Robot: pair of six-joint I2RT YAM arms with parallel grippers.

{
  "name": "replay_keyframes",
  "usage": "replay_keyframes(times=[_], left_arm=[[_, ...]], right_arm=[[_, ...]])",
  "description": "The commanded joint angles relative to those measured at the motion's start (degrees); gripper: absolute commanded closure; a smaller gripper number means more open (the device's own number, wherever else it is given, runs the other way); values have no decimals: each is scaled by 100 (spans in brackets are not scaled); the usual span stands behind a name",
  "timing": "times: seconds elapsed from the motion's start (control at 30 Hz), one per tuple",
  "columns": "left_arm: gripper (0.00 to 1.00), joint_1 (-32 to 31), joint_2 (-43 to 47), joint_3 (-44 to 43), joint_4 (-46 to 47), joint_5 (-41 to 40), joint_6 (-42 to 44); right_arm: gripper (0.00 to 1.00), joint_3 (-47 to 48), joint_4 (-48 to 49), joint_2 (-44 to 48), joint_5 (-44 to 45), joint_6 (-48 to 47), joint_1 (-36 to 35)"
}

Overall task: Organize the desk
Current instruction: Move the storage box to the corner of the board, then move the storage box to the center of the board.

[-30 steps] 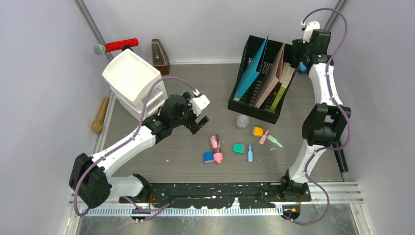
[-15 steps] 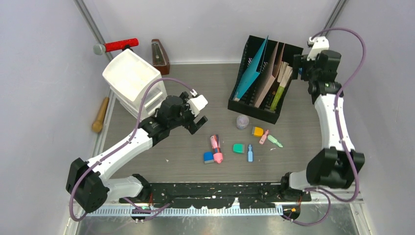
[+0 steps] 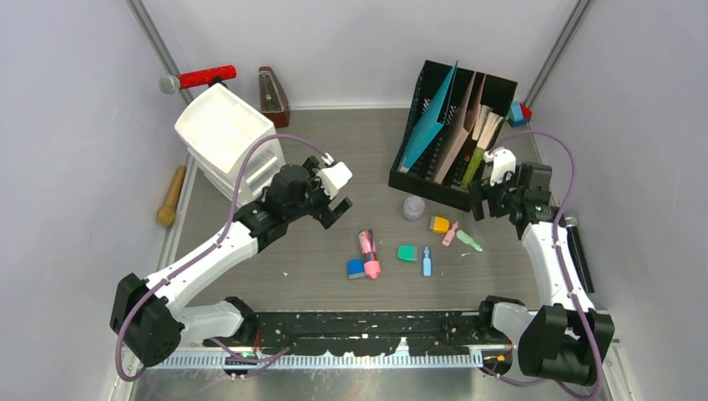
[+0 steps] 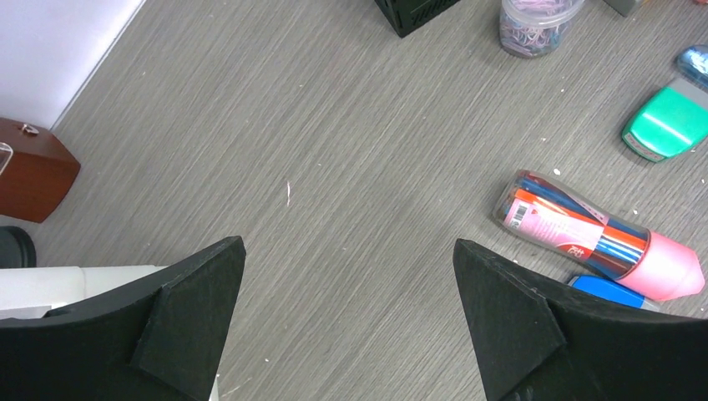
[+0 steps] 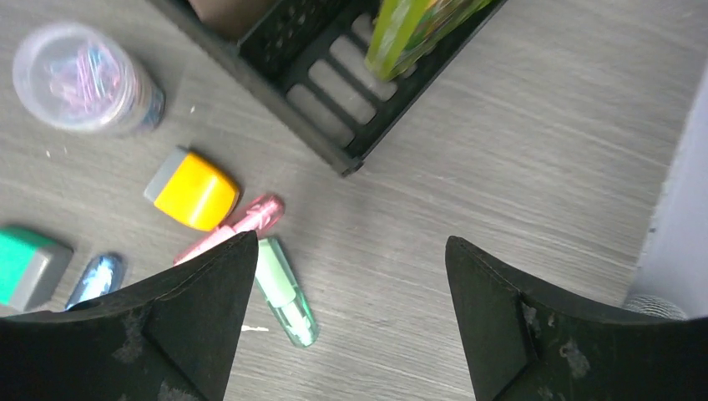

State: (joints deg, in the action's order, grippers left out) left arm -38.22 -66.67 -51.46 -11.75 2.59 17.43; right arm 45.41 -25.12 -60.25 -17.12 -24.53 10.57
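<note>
The desk (image 3: 334, 142) is a grey-brown wood-grain top strewn with small stationery. My left gripper (image 3: 332, 214) (image 4: 347, 245) hovers open over bare wood, left of a pink pen case (image 3: 368, 253) (image 4: 593, 236) and a blue eraser (image 3: 356, 268). My right gripper (image 3: 482, 203) (image 5: 351, 241) hangs open and empty just in front of the black file organizer (image 3: 451, 134) (image 5: 334, 92). A green highlighter (image 5: 288, 292) (image 3: 469, 241) lies by its left finger, with a pink highlighter (image 5: 238, 225) and a yellow block (image 5: 194, 190) beside it.
A paper-clip jar (image 3: 413, 207), a green block (image 3: 407, 252) and a small blue marker (image 3: 427, 261) lie mid-desk. A white drawer unit (image 3: 230, 142), a brown metronome (image 3: 273, 96) and a red-handled tool (image 3: 200, 78) stand back left. A blue-and-red object (image 3: 518, 112) sits back right.
My right arm has swung from the back right corner down to the highlighters in front of the organizer, its jaws widening slightly. The left arm has barely shifted.
</note>
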Motion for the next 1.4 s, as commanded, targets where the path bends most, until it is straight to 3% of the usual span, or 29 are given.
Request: replay_keyframes(times=[0.0, 0.2, 0.43, 0.77, 0.93, 1.07, 1.27, 1.37], left_arm=[[0, 25, 229, 125, 466, -85, 134], [0, 78, 317, 198, 525, -167, 147], [0, 172, 413, 216, 532, -118, 108], [0, 202, 289, 289, 615, -215, 240], [0, 303, 328, 215, 512, -589, 188], [0, 357, 434, 11, 211, -895, 125], [0, 376, 414, -1019, -1184, -1999, 371], [0, 865, 450, -1527, -1705, -2136, 306]], right_arm=[[11, -272, 458, -266, -316, -586, 2], [15, -131, 1400, -1527, -107, -570, 7], [25, 868, 2136, -2770, 979, 38, 12], [26, 2372, 1907, -3742, 1382, 793, 14], [22, 1941, 1780, -3272, 1160, 797, 14], [18, 1509, 1098, -2278, 578, 633, 8], [15, 1422, -143, -1078, -687, 636, 2], [15, 1369, -302, -710, -1229, 822, -74]])
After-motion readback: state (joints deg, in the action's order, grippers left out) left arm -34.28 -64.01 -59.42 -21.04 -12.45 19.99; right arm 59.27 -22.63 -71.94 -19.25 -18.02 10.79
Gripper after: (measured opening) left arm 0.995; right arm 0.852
